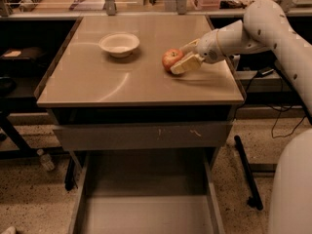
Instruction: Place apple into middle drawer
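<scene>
The small red apple (170, 59) rests on the tan tabletop (122, 82), right of centre. My gripper (178, 60) reaches in from the right at table height. It is partly open, with one pale finger (186, 64) in front of the apple's right side and the other behind it. The fingertips sit right against the apple; I cannot tell if they touch it. The middle drawer (146, 213) is pulled out below the table, a wide shallow grey tray with a bare floor.
A white bowl (119, 44) stands on the table to the apple's left. A closed grey drawer front (141, 135) with pale scratch marks sits above the open drawer. Shelves and clutter line the back; cables and a stand leg (247, 172) lie on the floor at the right.
</scene>
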`<state>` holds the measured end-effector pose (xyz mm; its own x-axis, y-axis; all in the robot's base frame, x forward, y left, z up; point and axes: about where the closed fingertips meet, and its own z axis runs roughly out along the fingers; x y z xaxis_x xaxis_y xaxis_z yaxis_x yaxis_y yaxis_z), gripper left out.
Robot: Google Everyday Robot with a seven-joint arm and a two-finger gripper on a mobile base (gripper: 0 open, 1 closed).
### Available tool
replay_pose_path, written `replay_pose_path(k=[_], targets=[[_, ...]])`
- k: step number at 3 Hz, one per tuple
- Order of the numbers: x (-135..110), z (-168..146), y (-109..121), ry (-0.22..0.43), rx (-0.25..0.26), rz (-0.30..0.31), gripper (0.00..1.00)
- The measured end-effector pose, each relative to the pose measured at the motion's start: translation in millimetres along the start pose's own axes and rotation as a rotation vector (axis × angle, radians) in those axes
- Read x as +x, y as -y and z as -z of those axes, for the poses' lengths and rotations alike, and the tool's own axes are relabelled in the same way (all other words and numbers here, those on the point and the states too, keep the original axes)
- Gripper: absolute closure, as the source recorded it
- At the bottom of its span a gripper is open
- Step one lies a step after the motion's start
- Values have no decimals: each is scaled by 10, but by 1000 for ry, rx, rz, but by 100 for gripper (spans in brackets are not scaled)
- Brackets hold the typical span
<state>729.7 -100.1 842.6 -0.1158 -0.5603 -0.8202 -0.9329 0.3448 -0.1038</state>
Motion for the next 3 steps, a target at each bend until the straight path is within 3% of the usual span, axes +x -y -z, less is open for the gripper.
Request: replay_pose_path(k=[2, 3], targets=[[0, -1, 0, 0, 0, 0, 90], [0, -1, 0, 0, 0, 0, 100]])
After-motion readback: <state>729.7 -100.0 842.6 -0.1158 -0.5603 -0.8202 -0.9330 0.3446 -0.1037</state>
